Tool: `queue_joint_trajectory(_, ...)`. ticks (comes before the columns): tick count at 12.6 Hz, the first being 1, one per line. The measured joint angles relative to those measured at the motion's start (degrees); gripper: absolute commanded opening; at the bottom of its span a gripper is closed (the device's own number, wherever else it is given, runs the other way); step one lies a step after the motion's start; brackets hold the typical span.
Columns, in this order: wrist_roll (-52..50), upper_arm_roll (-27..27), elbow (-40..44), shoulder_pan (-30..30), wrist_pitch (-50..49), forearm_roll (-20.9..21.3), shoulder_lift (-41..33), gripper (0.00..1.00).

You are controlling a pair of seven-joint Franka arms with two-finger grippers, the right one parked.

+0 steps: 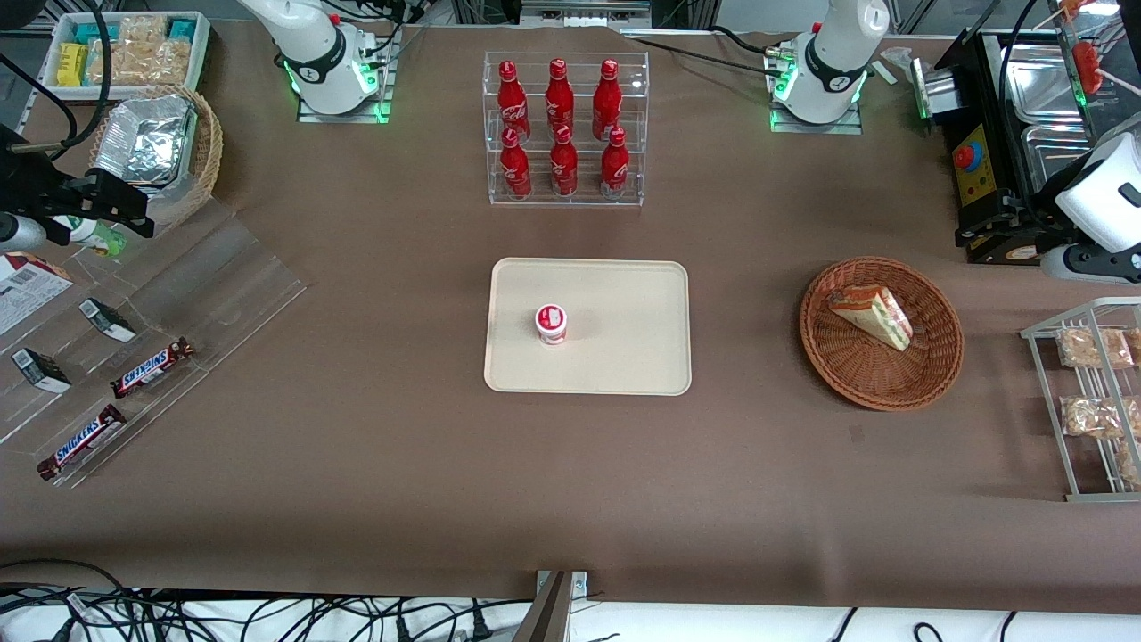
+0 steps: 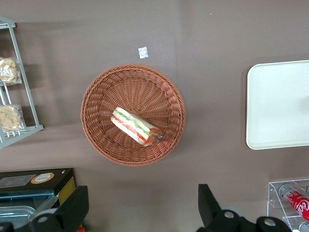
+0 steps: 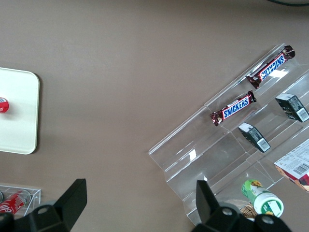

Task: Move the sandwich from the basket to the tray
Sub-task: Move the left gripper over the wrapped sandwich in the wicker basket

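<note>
Fingers of the left arm's gripper are spread wide and hold nothing, high above the table. The clear-wrapped triangular white-bread sandwich lies in the round reddish-brown wicker basket, at about 3 o'clock from the flat cream-beige tray in the front view. It looks light, soft and slippery-skinned; grip gently across its broad bread faces.

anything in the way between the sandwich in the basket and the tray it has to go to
Nothing visible blocks it: only bare table lies between the basket holding the sandwich and the tray. A small red-lidded cup already stands on the tray. The gripper hangs open high up behind the basket.
</note>
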Motion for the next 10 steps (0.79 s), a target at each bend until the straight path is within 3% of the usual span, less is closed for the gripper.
queue_joint_trajectory(6, -3.9, 0.3, -0.5, 0.1, 3.3, 0.0, 1.9, 1.0)
queue_joint_trajectory(10, -10.8, 0.4, -7.9, 0.1, 11.1, 0.0, 4.3, 1.0)
